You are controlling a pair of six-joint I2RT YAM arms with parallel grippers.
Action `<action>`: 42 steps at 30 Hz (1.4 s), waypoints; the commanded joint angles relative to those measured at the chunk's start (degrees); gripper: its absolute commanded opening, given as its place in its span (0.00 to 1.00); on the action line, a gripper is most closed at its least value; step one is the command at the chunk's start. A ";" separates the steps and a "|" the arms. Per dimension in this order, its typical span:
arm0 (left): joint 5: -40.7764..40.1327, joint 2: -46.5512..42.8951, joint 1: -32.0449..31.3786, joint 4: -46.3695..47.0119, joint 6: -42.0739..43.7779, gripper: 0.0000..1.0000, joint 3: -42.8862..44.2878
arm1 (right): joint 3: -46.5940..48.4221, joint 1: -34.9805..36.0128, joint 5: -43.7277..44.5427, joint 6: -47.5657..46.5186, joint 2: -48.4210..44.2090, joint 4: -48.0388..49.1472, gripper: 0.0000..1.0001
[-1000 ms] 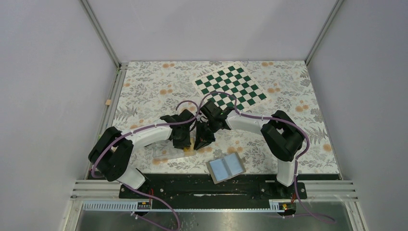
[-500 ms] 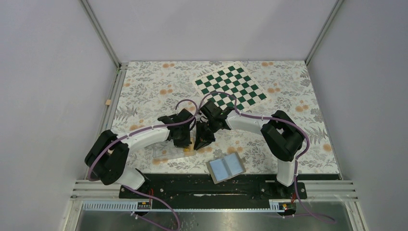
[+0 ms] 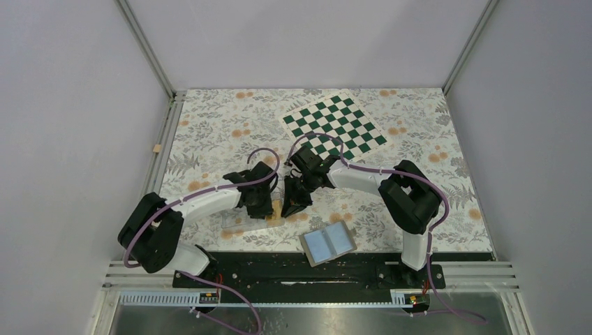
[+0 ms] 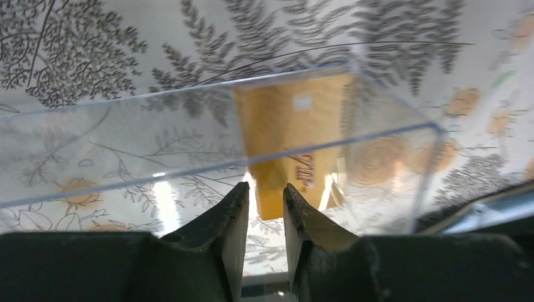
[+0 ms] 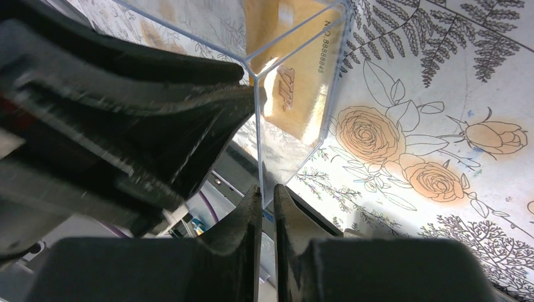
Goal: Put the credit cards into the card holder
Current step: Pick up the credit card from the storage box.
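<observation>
As the right pincer clamps it, a clear tray encloses credit cards.

Looks like a robotics lab test cell to me: blank grey walls, aluminium frame posts, and two arms with purple cables bolted to a black rail at the table edge. A chessboard and a clear tray sit on the floral cloth.

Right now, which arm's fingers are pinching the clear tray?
The right fingers, closed on the clear tray's wall; the left fingers stand apart, gripping nothing.
</observation>
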 commanded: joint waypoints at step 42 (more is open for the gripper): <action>5.72 -2.58 2.46 6.62 -2.08 0.25 -5.98 | -0.65 0.97 -2.12 -0.49 1.67 0.30 0.04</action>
